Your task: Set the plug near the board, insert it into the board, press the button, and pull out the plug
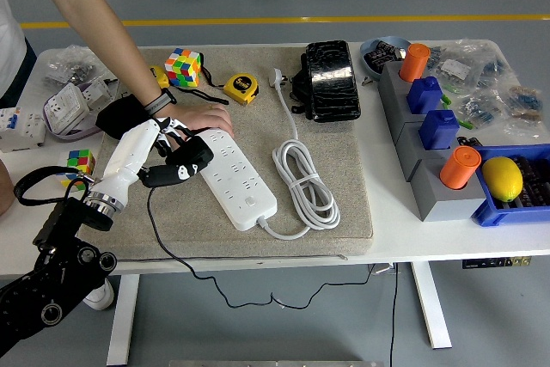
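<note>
A white power strip (pixel 238 180) lies slanted on the grey mat (pixel 348 212). My left hand (pixel 169 154), white with a black arm, comes in from the lower left and is shut on a black plug (pixel 182 167). It holds the plug just beside the strip's far left edge, off the sockets. The plug's black cable (pixel 158 234) hangs down over the table's near edge. A person's hand (pixel 204 118) rests on the far end of the strip and holds it down. My right hand is not in view.
The strip's white cable (pixel 305 180) is coiled at mid-mat. A black case (pixel 329 80), yellow tape measure (pixel 241 88) and two Rubik's cubes (pixel 184 66) (pixel 79 162) lie around it. Grey blocks with orange and blue pieces (pixel 434 131) and a blue bin holding a lemon (pixel 503 177) stand at the right.
</note>
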`<state>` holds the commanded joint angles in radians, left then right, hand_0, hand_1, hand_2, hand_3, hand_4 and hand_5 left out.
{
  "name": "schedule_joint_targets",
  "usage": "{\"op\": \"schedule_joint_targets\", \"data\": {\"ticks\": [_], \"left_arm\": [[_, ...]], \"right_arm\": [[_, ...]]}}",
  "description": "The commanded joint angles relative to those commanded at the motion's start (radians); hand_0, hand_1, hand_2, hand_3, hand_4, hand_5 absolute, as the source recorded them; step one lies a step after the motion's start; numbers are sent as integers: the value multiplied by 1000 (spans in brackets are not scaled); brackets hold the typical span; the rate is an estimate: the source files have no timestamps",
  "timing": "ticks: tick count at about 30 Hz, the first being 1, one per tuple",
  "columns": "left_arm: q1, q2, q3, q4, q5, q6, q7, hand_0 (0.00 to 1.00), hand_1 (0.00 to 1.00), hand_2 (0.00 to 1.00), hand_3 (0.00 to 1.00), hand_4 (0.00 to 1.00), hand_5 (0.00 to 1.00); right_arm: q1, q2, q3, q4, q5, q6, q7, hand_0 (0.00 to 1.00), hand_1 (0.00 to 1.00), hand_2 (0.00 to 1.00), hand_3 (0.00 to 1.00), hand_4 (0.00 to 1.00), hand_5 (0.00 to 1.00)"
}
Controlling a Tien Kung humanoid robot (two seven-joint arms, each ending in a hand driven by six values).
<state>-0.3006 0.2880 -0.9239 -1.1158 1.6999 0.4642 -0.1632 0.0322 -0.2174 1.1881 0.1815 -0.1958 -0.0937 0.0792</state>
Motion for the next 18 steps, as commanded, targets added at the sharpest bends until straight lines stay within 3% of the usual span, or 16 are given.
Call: {"op": "schedule_joint_targets", "data": {"ticks": [11,12,17,18], "left_arm": [[-2,1,-25,124,19,18,-24,285,274,366,514,674,2],[-1,0,-26,129,21,18,-25,302,296,411,530,766,53],[2,-1,-29,144,38,14,-23,302,296,411,530,766,53],[3,-1,-30,146,43,13,-25,335,348,455,521,948,179]], "right_arm": [[-2,1,0,0,0,0,0,494,581,539,509,838,355],[-2,1,1,0,0,0,0,494,581,539,509,840,357],[-2,0,1,0,-2,1,0,494,581,539,509,840,357],[-2,1,1,0,-1,1,0,495,581,539,509,840,356]]}}
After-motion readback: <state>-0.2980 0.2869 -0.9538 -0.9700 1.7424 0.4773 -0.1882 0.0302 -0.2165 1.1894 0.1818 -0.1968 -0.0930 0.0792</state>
